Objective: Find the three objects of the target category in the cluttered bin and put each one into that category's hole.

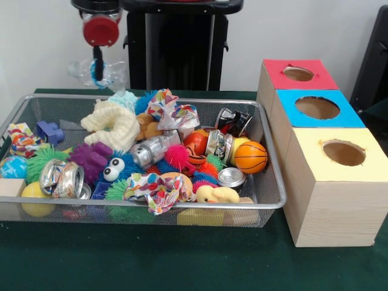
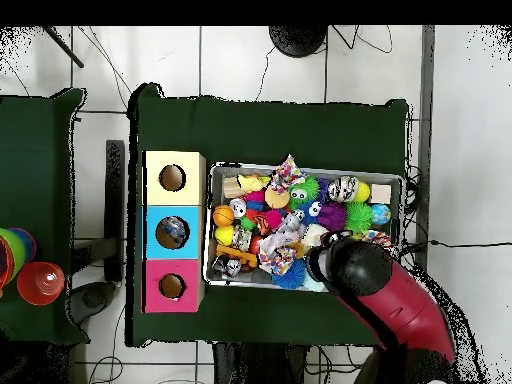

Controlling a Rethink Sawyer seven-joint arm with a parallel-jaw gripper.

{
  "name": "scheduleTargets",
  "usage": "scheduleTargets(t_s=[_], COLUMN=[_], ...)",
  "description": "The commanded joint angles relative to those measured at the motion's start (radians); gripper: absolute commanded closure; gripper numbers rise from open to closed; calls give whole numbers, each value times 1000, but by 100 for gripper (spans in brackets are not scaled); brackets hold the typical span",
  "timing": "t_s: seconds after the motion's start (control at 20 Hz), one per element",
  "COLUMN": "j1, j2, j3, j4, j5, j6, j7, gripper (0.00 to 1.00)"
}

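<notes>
My gripper [image 1: 97, 63] hangs from the red wrist at the top left of the front view, above the far left rim of the bin [image 1: 151, 207]. It is shut on a small see-through bottle [image 1: 112, 74] with a blue label, held clear of the clutter. In the overhead view the red and black arm [image 2: 358, 268] covers the gripper and the bottle over the bin [image 2: 305, 169]. A silvery ribbed item [image 1: 151, 149] lies mid-bin; I cannot tell whether it is a bottle or a can. Something pale and bluish shows inside the blue box's hole [image 2: 172, 232].
Three wooden boxes with holes stand right of the bin: red [image 1: 276, 73], blue [image 1: 294, 115], yellow [image 1: 315, 163]. The bin holds crushed cans [image 1: 60, 179], patterned paper wads [image 1: 157, 188], a small basketball [image 1: 250, 156], spiky balls and a rubber duck [image 1: 218, 194]. Stacked cups [image 2: 30, 272] stand on a side table.
</notes>
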Motion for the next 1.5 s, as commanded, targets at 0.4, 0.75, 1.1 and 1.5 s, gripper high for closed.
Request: scheduleTargets(t_s=[0.4,0.75,1.1,1.5], j1=[141,257,337,392], j2=[-6,35,77,74], j3=[69,27,14,-12], j4=[187,139,92,23], j5=[181,258,315,324], j6=[-61,-18,-4,96], j7=[325,424,506,600], gripper=[100,100,100,100])
